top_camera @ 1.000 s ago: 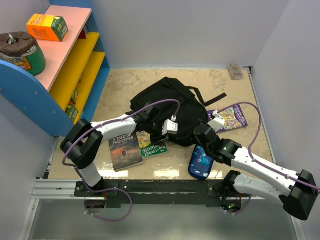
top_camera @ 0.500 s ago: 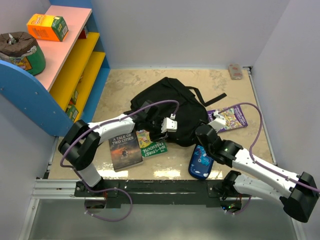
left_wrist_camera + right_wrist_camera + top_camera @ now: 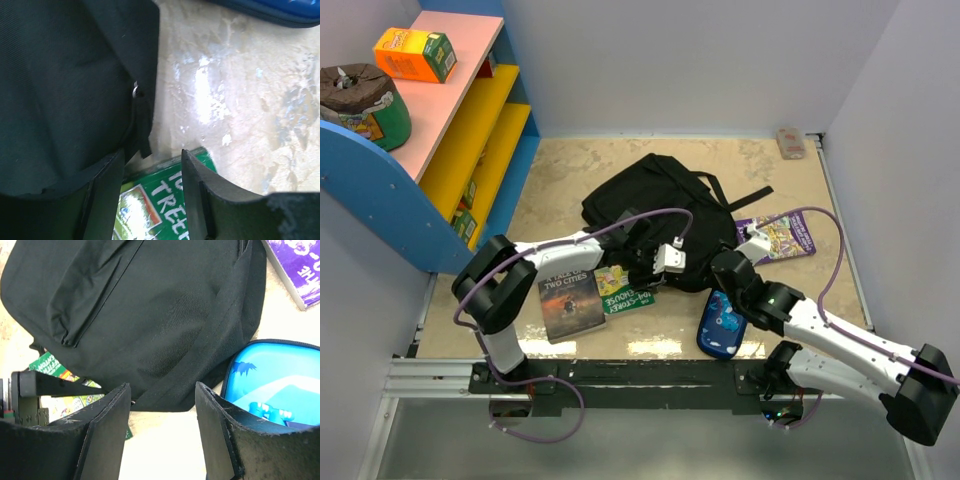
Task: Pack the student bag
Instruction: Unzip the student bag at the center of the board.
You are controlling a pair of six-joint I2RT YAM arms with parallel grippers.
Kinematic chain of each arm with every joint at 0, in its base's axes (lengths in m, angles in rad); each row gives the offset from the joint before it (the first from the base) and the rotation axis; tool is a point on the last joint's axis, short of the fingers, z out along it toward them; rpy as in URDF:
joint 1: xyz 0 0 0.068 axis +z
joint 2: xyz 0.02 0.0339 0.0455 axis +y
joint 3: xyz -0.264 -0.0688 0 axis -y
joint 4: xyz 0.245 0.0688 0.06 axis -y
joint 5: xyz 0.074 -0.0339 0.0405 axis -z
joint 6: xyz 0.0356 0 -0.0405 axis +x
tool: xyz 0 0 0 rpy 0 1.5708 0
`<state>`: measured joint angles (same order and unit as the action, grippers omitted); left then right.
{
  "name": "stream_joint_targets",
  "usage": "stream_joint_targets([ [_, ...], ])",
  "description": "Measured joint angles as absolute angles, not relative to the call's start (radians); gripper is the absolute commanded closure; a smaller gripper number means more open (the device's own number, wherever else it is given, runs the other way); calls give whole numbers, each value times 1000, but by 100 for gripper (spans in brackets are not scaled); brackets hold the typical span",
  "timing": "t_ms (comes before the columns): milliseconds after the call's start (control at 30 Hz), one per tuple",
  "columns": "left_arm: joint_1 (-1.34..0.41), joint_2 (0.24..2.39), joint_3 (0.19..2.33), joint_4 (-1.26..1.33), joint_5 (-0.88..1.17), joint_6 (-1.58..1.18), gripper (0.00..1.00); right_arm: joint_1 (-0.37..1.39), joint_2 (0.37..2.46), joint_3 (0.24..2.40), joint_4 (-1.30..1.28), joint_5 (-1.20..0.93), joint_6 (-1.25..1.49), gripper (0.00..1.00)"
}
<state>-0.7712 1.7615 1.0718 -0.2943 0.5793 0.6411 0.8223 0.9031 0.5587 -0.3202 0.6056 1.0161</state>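
Jaws of the left gripper point(image 3: 152, 155) stand partly open and hold nothing. One finger lies over black fabric at the bag's near edge, the other over a green book. A short black tab hangs in the gap, with bare surface behind it. Jaws of the right gripper point(image 3: 162, 390) are also partly open and empty, poised over the bag's near right side; whether they touch the fabric cannot be told.

Worktop point(image 3: 570, 170): beige, marbled, walled on three sides.

Shelf unit point(image 3: 495, 110): left side, blue frame, pink top, yellow shelves below. Orange box point(image 3: 415, 53) on the pink top.

Student bag point(image 3: 660, 205): black, floppy, slumped flat at mid-worktop, with a strap trailing out to the far right. Both grippers are at its near edge, the left one near the middle and the right one further right.

Dark book point(image 3: 570, 303): "A Tale of Two Cities", flat, near left of the bag.

Purple book point(image 3: 782, 237): flat, just beside the bag's right edge.

Green book point(image 3: 625, 292): between the dark book and the bag, overlapped by the bag's edge.

Pencil case point(image 3: 723, 322): blue, patterned, near right, just beside the bag's near edge and partly below the right arm.

Small block point(image 3: 791, 142): far right corner, well apart from everything else.
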Motion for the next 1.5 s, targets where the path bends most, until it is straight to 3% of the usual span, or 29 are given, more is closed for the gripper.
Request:
stream_joint_targets([
  [233,-806,1763,1080,-293,571,613,50,821,904,523,-299,585,1016,44],
  [333,-818,1776,1092,-292,550,602,57,817,908,508,-292,583,1016,45],
  [433,-835,1804,1108,-285,506,587,66,810,915,501,-286,580,1016,46],
  [567,-854,1840,1131,-270,437,563,93,808,912,500,-282,579,1015,47],
  [633,-859,1844,1135,-261,401,547,100,804,903,499,-283,576,1013,47],
  [933,-865,1835,1143,-271,366,482,100,795,882,493,-277,575,1008,51],
  [1167,-864,1772,1143,-326,413,443,100,785,1030,493,-242,552,1002,68],
  [1500,-865,1741,1140,-357,488,428,100,785,1133,488,-179,503,1019,78],
])
